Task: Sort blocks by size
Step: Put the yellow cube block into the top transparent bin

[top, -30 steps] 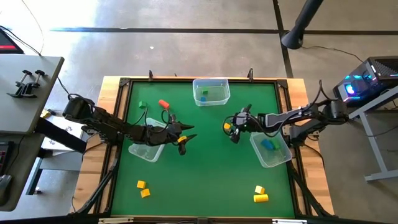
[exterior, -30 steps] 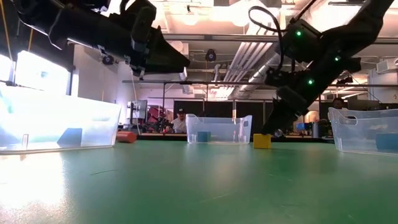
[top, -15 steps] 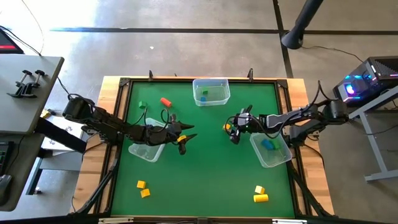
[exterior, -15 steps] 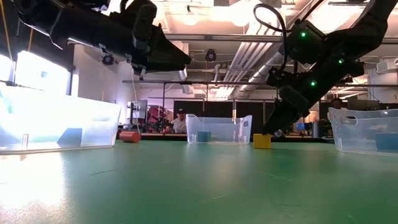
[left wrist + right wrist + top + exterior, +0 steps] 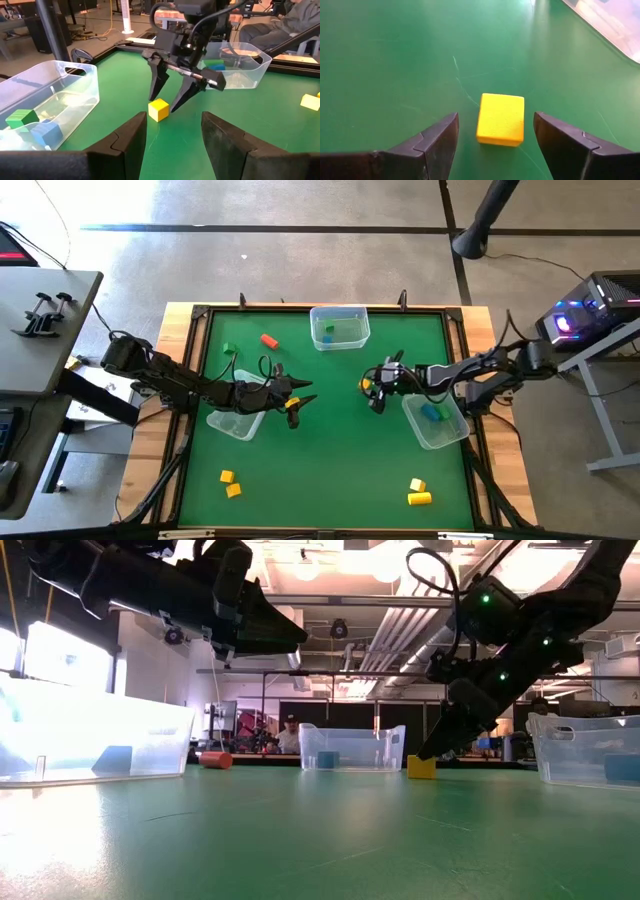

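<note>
A yellow cube [image 5: 501, 119] rests flat on the green table [image 5: 330, 460] right of centre. My right gripper [image 5: 372, 392] slants down over it, open, one finger on either side and a gap to each. My left gripper [image 5: 173, 120] hovers open above the table centre, pointing at the cube, with nothing between its fingers. A red-orange cylinder [image 5: 268, 339] and a green block [image 5: 229, 349] lie at the far left. Yellow blocks lie near the front edge at the left [image 5: 230, 482] and at the right [image 5: 418, 492].
Three clear bins stand on the table. The far bin [image 5: 340, 327] holds green and blue blocks, the right bin [image 5: 435, 420] holds a blue block, and the left bin [image 5: 238, 420] sits under my left arm. Open green surface lies between the arms and the front edge.
The red-orange cylinder has rolled a little way toward the table's far edge. Both arms have kept their places.
</note>
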`<act>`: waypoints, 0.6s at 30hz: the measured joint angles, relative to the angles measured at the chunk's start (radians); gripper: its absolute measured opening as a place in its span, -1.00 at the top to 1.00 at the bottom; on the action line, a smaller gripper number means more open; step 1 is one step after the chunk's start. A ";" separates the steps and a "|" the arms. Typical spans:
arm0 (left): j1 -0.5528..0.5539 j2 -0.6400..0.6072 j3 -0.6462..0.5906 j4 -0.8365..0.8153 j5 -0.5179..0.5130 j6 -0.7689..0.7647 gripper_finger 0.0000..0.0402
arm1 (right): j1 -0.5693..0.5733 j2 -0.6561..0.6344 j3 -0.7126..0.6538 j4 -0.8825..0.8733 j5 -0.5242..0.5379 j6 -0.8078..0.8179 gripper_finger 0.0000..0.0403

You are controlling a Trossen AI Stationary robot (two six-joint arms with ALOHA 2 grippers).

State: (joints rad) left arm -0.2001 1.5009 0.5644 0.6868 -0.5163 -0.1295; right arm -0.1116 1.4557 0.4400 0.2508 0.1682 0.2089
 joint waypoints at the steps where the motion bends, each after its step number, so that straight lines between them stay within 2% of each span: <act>1: 0.000 0.000 0.000 0.000 0.000 0.000 0.14 | 0.000 0.020 0.000 0.023 0.011 0.001 -0.25; 9: 0.000 0.000 0.000 0.002 0.000 0.000 0.14 | 0.001 0.161 0.019 0.110 0.041 -0.048 -0.19; 12: 0.000 0.000 0.000 0.000 0.000 0.001 0.14 | 0.002 0.178 0.020 0.128 0.040 -0.042 -0.02; 16: 0.000 0.000 0.000 0.000 0.000 0.001 0.14 | 0.012 0.158 0.018 0.137 0.041 -0.042 0.33; 18: 0.000 0.000 0.000 0.001 0.000 0.001 0.14 | 0.022 0.130 0.017 0.169 0.042 -0.050 0.37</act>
State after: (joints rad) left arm -0.1997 1.5013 0.5644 0.6880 -0.5163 -0.1287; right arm -0.0892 1.5859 0.4574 0.4198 0.2104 0.1587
